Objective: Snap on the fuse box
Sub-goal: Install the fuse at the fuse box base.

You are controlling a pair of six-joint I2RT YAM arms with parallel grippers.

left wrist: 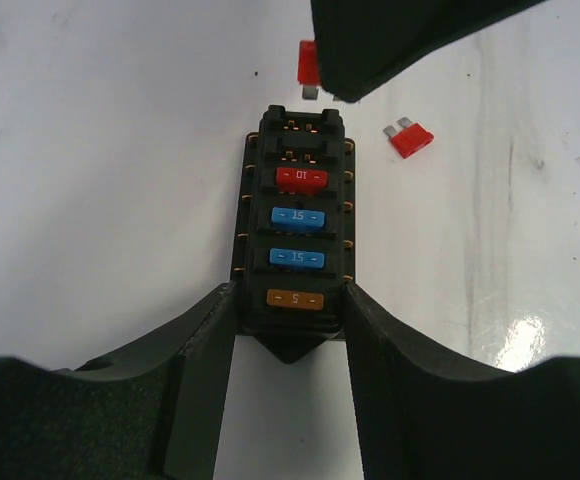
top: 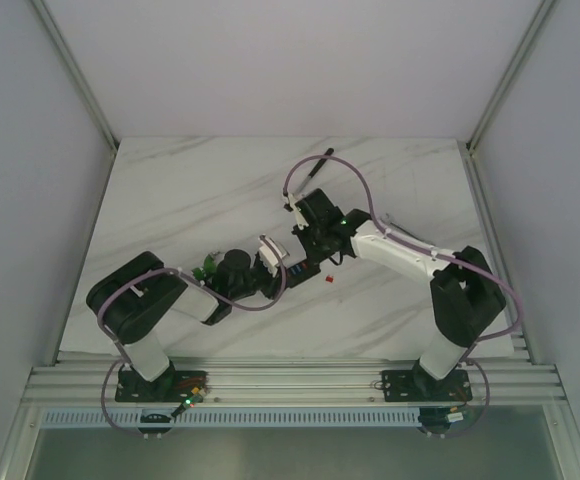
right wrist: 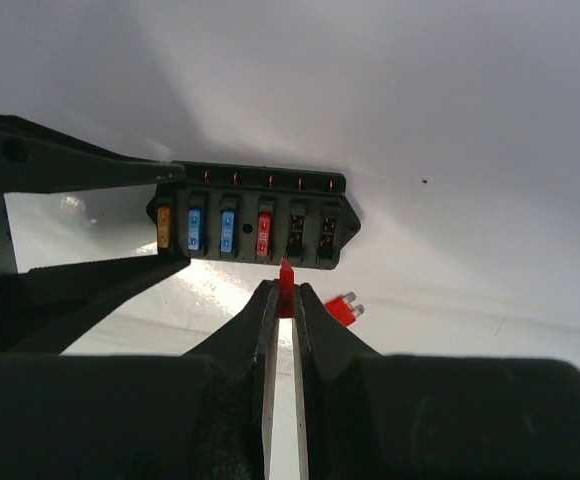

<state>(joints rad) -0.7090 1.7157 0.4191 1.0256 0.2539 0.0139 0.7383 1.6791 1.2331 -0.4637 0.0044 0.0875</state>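
Note:
The fuse box [left wrist: 295, 220] is a small black block lying on the white table. It carries an orange, two blue and one red fuse, and its two far slots are empty. My left gripper [left wrist: 290, 300] is closing on its near end, one finger on each long side. My right gripper [right wrist: 286, 295] is shut on a small red fuse [right wrist: 286, 283] and holds it upright in the air above the box, in line with the first empty slot. In the top view the box [top: 295, 268] sits mid-table between the left gripper [top: 275, 265] and the right gripper [top: 310, 250].
A second loose red fuse [left wrist: 410, 138] lies on the table right of the box's far end; it also shows in the right wrist view [right wrist: 342, 308] and the top view [top: 328, 279]. A small green part [top: 208, 266] lies by the left arm. Walls enclose the table.

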